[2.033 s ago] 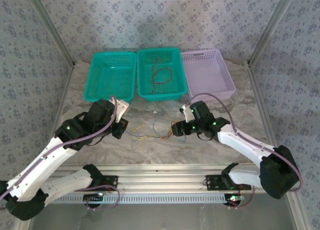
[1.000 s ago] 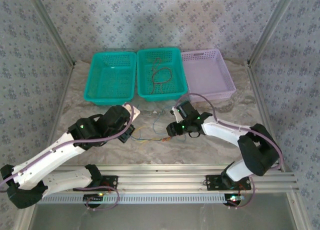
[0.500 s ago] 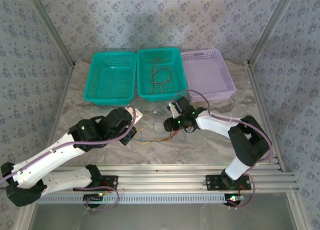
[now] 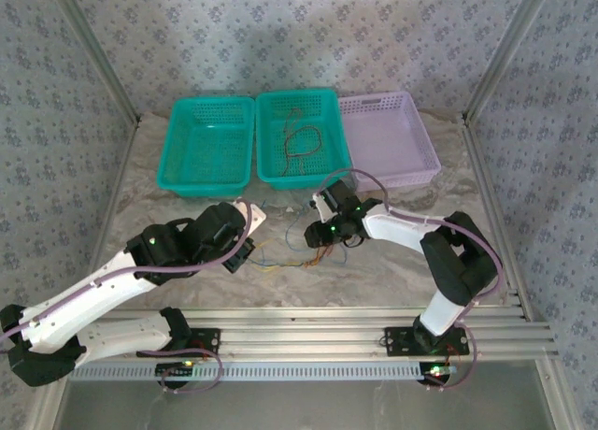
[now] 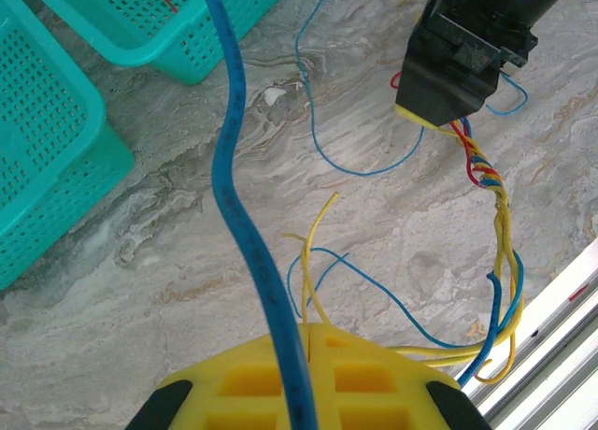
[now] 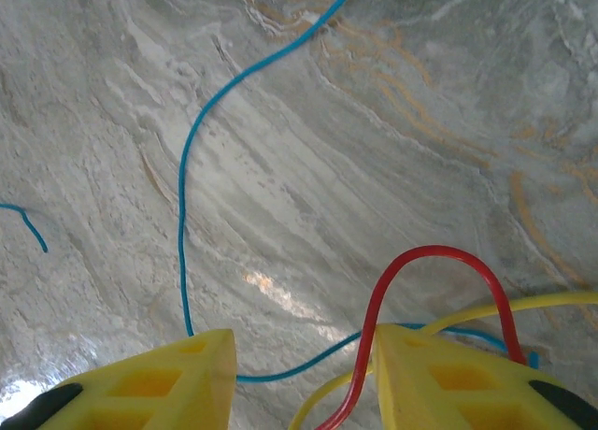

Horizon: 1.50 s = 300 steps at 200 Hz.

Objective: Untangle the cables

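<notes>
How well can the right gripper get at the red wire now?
Probably yes. The right gripper has its jaws apart close over the table, and the red wire loops up beside one finger, with nothing covering it.

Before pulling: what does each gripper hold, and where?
Left gripper pinches a thin blue cable, spot along it hidden. Right gripper open around a thin red cable, holding nothing.

White-shelled arms (image 4: pixel 89 299) with black joints (image 4: pixel 215 229), lilac hoses (image 4: pixel 112 279), small green lights (image 4: pixel 334 228), yellow grid-recessed pincer fingers (image 6: pixel 448 374)
</notes>
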Each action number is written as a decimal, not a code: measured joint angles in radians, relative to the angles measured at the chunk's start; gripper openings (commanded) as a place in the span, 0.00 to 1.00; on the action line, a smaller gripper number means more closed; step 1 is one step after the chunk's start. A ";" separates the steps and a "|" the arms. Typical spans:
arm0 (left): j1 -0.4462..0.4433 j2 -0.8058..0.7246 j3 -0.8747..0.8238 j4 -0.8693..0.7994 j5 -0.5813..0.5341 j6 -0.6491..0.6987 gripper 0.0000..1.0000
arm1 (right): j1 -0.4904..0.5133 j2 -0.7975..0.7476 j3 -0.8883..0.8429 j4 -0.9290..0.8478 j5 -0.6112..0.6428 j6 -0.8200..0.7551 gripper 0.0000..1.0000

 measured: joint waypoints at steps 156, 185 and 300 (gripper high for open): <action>-0.029 0.040 0.024 -0.001 0.000 0.019 0.00 | -0.080 -0.121 0.140 0.005 -0.098 0.009 0.00; -0.063 0.068 0.032 -0.001 -0.003 0.036 0.00 | -0.104 -0.214 0.223 0.082 -0.170 0.018 0.00; -0.130 0.135 0.014 -0.001 -0.066 0.049 0.00 | -0.372 -0.513 0.171 0.222 -0.247 0.215 0.00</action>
